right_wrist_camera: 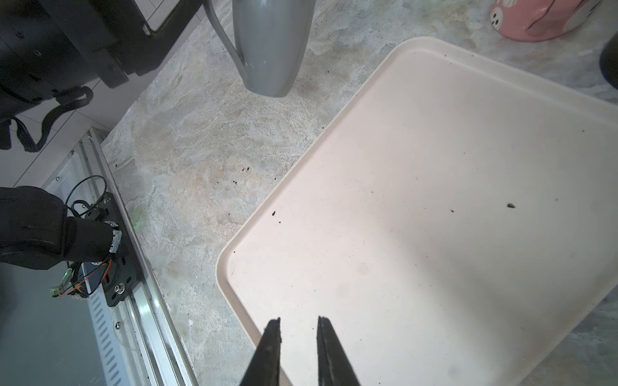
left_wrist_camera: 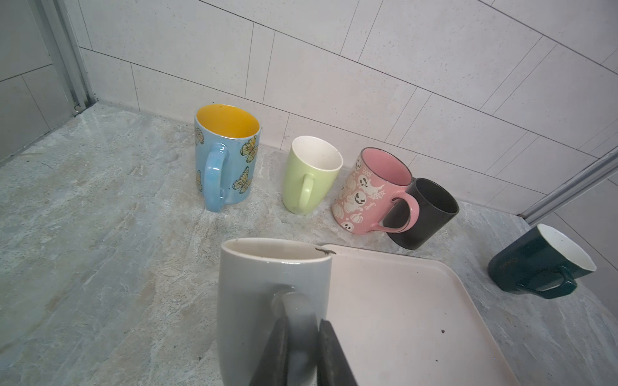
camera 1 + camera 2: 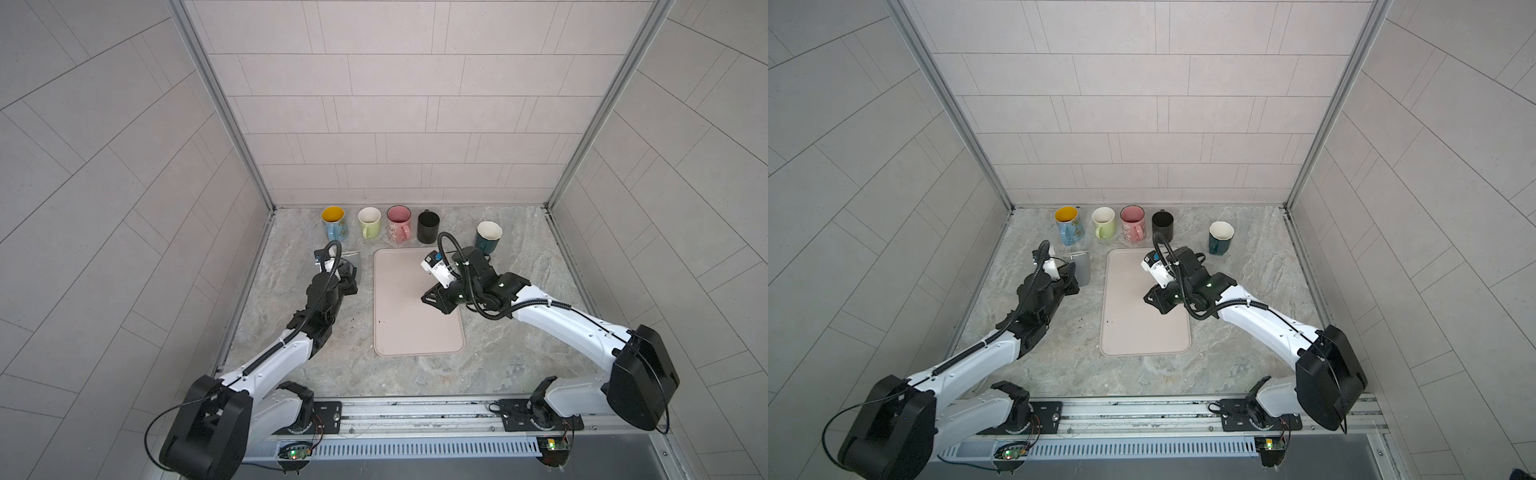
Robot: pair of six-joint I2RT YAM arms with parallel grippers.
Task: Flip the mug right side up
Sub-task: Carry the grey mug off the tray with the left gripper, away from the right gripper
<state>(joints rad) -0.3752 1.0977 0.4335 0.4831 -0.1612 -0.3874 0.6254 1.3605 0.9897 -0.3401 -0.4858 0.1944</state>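
Note:
The grey mug (image 2: 264,300) is held rim up by its handle, just left of the tray's far left corner. It leans a little toward the back wall, and both top views show it (image 3: 352,261) (image 3: 1082,268) partly behind the left wrist. My left gripper (image 2: 302,322) is shut on the handle, one finger on each side. The right wrist view shows the mug's base (image 1: 267,83) close to the counter; whether they touch I cannot tell. My right gripper (image 1: 298,320) hovers over the pink tray (image 1: 434,200), slightly open and holding nothing.
Along the back wall stand upright mugs: blue butterfly (image 3: 334,226), light green (image 3: 370,226), pink ghost (image 3: 399,228), black (image 3: 428,230). A dark teal mug (image 3: 487,239) stands apart at the right. The tray (image 3: 415,332) lies mid-counter with a few dark crumbs.

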